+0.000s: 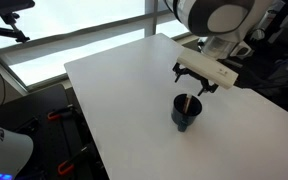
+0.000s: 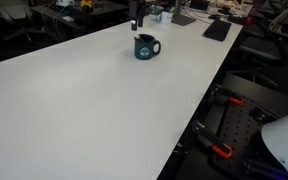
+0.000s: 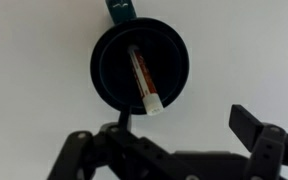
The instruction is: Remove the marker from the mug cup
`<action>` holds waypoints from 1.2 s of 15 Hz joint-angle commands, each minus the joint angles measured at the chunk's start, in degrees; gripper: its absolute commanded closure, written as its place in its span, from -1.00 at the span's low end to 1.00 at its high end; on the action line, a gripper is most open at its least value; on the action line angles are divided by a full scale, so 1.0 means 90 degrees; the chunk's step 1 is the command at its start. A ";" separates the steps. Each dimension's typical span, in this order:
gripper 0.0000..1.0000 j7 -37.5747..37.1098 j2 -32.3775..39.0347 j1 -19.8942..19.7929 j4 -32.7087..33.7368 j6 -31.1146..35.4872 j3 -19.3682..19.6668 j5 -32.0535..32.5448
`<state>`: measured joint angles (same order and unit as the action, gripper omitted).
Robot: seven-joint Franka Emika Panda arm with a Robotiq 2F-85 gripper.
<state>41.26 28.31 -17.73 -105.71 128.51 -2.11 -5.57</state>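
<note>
The dark mug cup (image 1: 185, 115) stands upright on the white table (image 1: 114, 90) and shows in both exterior views (image 2: 146, 48). The orange-brown marker (image 1: 187, 102) leans inside it with its end sticking up past the rim. In the wrist view the mug (image 3: 106, 66) is seen from above, with the marker (image 3: 144, 78) lying across its dark interior, its white-tipped end at the rim. My gripper (image 1: 195, 81) hovers just above and beside the mug, open and empty. Its fingers (image 3: 186, 122) sit off the mug's far side. It barely shows in an exterior view (image 2: 136, 14).
A flat black item (image 2: 217, 29) and assorted clutter lie at the table's far end. The table edge (image 2: 199, 110) drops to black equipment with orange parts (image 2: 224, 152). Windows run behind the table (image 1: 74, 25).
</note>
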 commanded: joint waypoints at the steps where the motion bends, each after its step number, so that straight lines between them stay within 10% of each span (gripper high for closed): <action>1: -1.00 -0.0237 0.0018 0.0238 0.0176 -0.0259 0.0241 0.0228; 14: -0.66 -0.0262 0.0860 0.0387 0.0665 0.0238 0.0383 0.0969; 18: -0.06 -0.0214 0.1035 0.0330 0.0777 0.0351 0.0361 0.0983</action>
<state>40.18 35.91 -15.20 -100.15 130.58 0.59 2.20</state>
